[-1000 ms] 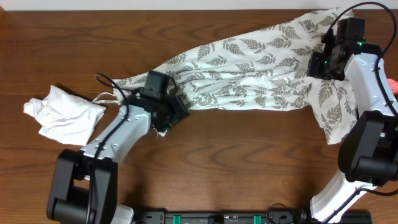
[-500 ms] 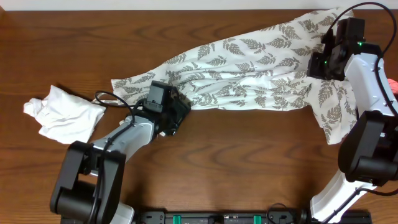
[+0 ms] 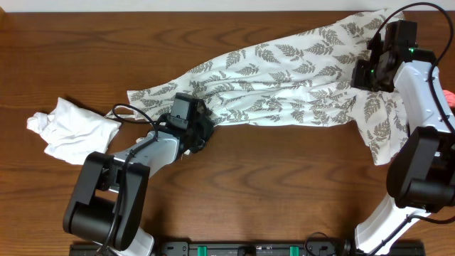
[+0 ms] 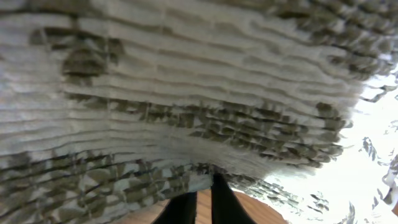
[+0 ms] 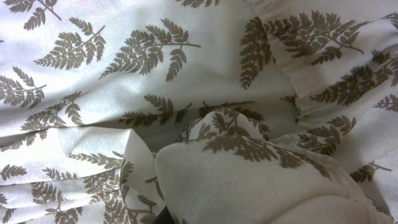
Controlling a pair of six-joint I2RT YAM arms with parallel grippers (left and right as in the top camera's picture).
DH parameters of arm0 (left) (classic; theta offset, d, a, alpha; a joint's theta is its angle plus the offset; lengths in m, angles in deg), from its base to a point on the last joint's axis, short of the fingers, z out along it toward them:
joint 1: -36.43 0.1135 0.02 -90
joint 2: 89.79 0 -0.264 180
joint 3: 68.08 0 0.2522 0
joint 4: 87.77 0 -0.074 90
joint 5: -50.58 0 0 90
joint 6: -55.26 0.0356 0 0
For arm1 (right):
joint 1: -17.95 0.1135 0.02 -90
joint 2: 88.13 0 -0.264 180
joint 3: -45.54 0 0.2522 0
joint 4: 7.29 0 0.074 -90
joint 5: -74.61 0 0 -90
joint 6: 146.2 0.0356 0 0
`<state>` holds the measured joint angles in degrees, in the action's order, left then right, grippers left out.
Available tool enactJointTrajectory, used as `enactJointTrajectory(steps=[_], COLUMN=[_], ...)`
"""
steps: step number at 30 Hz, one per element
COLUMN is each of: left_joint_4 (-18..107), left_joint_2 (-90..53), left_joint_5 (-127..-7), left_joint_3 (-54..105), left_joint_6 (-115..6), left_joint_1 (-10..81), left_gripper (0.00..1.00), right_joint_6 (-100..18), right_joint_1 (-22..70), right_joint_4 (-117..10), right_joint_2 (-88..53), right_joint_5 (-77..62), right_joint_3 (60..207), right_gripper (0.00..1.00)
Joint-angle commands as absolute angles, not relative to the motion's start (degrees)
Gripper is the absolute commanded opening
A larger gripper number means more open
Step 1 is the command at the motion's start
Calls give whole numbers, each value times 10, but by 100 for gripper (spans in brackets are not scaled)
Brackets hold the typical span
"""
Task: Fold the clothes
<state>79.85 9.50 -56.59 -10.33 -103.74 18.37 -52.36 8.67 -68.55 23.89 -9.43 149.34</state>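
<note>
Now the left gripper [image 4: 204, 193] has its jaws pressed together on the lower hem of the fern-print garment [image 3: 284, 85], where a second ago they stood spread. Its two dark fingertips meet right at the cloth's edge, low in the left wrist view, and gathered folds fill the frame above them. Since the earlier overhead frames that arm has folded in, with its elbow further right. The gripper itself sits at nearly the same spot, left of centre, on the garment's narrow end. The right gripper [image 3: 370, 71], at the upper right, has not moved; its jaws are closed, and a bunch of the same cloth is heaped over them. Outward, the garment stretches from left of centre to the upper right corner of the table [image 3: 284, 185], one end trailing down the right side. A crumpled white garment [image 3: 75, 131] lies apart at the left.
</note>
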Motion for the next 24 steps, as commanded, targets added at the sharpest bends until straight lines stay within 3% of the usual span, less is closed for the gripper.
enactJointTrajectory(steps=[1, 17, 20, 24], left_joint_4=[796, 627, 553, 510], left_joint_2=[95, -74, -73, -73], left_joint_5=[-554, -464, -471, -459], left_joint_3=[-109, -83, -83, -83], left_joint_6=[-1000, -854, -831, -645], left_joint_1=[182, 187, 185, 185], left_gripper=[6, 6, 31, 69], right_joint_6=[-531, -531, -531, -531], right_joint_1=[91, 91, 91, 91], right_joint_4=[-686, -687, -689, -690], right_joint_2=[240, 240, 240, 240], right_joint_5=[-89, -89, -89, -89], right_joint_3=[1503, 1503, 1503, 1503], right_gripper=[1, 1, 1, 10])
